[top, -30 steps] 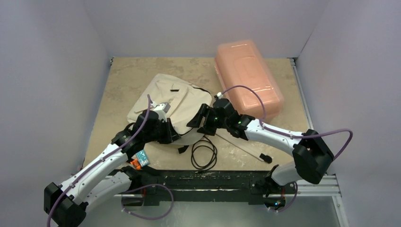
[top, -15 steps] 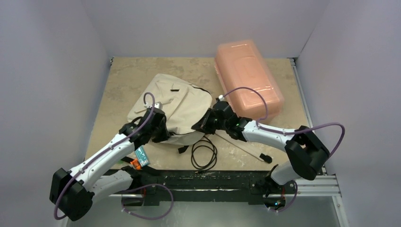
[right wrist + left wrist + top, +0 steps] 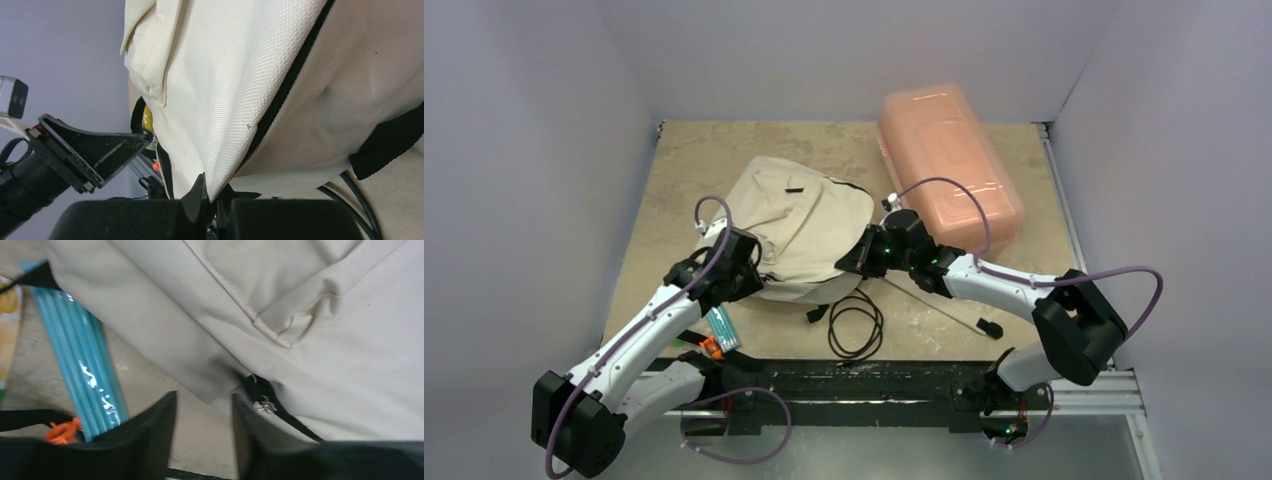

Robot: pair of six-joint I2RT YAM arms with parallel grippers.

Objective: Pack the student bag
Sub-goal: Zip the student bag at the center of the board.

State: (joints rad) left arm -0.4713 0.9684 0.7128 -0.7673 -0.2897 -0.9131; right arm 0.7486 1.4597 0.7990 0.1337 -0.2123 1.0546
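Hemming the scene on three sides, pale lilac walls [image 3: 544, 150] stand at the edges of the mottled tan table [image 3: 694, 160]. The soft beige fabric student bag [image 3: 799, 230] lies near the table's middle. Bare tabletop shows beyond the bag and to its left. On the bag's far right, the translucent pink plastic box [image 3: 949, 165] sits just beside it (whether they touch I cannot tell). At the bag's near side lies a looped black cable [image 3: 856, 322]. A teal packet of thin sticks in clear wrap [image 3: 82, 355] lies by its near-left corner.

The left gripper [image 3: 202, 405] sits at the bag's near-left edge, its jaws parted narrowly with only tabletop between them, holding nothing. The bag's black zipper pull [image 3: 261, 402] lies just beside one finger. The right gripper [image 3: 210, 192] is at the bag's near-right edge, jaws closed and pinching a fold of the beige fabric next to the black zipper line.

Both arms reach from the table's near edge and angle inward toward the bag. The left arm is bent sharply at an elbow out to the near left, and the right is bent sharply at an elbow out to the bag's right.
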